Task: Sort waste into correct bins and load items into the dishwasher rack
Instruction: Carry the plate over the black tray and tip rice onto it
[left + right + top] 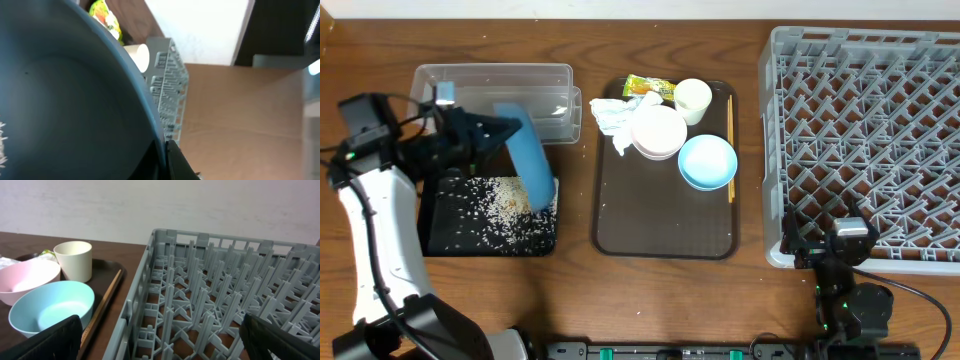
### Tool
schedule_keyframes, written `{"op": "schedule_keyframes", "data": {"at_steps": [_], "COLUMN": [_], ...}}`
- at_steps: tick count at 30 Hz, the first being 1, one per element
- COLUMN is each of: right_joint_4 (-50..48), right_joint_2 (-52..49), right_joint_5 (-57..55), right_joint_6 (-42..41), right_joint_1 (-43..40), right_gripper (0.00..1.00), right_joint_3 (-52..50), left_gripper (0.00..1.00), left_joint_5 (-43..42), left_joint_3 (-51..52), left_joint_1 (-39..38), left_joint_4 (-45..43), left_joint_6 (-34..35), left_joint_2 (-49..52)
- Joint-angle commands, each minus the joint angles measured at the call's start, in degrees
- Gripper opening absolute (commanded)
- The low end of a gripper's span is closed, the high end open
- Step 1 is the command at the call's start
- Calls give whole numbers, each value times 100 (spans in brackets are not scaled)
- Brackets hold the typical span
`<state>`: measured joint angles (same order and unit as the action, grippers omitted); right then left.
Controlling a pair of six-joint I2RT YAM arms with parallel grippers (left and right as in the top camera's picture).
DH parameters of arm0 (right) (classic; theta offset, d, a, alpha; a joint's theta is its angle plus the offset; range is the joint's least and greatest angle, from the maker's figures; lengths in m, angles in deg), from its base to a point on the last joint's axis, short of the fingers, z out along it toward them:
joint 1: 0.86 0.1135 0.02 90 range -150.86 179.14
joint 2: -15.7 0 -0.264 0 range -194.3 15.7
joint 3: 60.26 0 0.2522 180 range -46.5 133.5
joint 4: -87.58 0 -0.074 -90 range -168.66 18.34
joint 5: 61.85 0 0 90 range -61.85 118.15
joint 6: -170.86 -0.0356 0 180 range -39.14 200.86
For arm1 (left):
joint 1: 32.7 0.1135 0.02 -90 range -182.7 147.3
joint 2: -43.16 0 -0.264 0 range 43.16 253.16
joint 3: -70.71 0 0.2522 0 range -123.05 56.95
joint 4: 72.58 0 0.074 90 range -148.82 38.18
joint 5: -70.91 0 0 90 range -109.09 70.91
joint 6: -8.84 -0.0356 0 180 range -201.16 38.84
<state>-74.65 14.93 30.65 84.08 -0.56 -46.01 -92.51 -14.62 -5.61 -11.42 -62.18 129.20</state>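
Left claw [503, 135] is clamped on the rim of the dish [530, 160], tipped up nearly on edge over the black tray [432, 225], so I'd say I'm mid-dump on the food scraps. Most of the crumbs [500, 200] are in the black tray already, spread over its right half. In my left wrist view the dish fills about the left half, with just a few grains at the far left edge. I can't tell if any are stuck lower down. Next move, I reckon: make sure the dish is clean, level it off and carry it right across the brown tray [660, 225] to the rack [870, 100]. That's a long reach, so a handoff might be needed. Right claw [160, 325] is spread wide, holding nothing, parked just at the rack's near edge. The rack has nothing in it as far as I can see. The tub [490, 80] behind the black tray looks empty too. The brown tray holds the napkin [615, 115] and wrapper [650, 88] at the back, and the cup [693, 100], pink bowl [658, 132] and blue bowl [707, 162]. The chopsticks [730, 140] lie along its right edge. So none of the paper waste is sorted yet.
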Motion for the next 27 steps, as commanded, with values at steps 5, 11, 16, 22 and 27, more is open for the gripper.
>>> {"op": "schedule_keyframes", "data": {"at_steps": [5, 11, 16, 22, 27], "right_joint_4": [9, 9, 9, 9, 9], "right_joint_2": [26, 26, 26, 26, 26], "right_joint_5": [-57, -57, -57, -57, -57], "right_joint_6": [50, 48, 48, 48, 50], "right_joint_1": [44, 44, 44, 44, 44], "right_gripper": [99, 99, 99, 99, 99], "right_joint_3": [-17, -17, -17, -17, -17], "left_gripper": [6, 6, 6, 6, 6], "left_joint_5": [-1147, -1556, -1670, -1670, -1670], "left_joint_3": [382, 922, 1259, 1266, 1266], "left_joint_1": [693, 1292, 1912, 2623, 2787], "left_joint_4": [13, 11, 13, 15, 129], "left_joint_6": [-520, -702, -964, -1067, -1067], "left_joint_2": [-85, -85, -85, -85, -85]}}
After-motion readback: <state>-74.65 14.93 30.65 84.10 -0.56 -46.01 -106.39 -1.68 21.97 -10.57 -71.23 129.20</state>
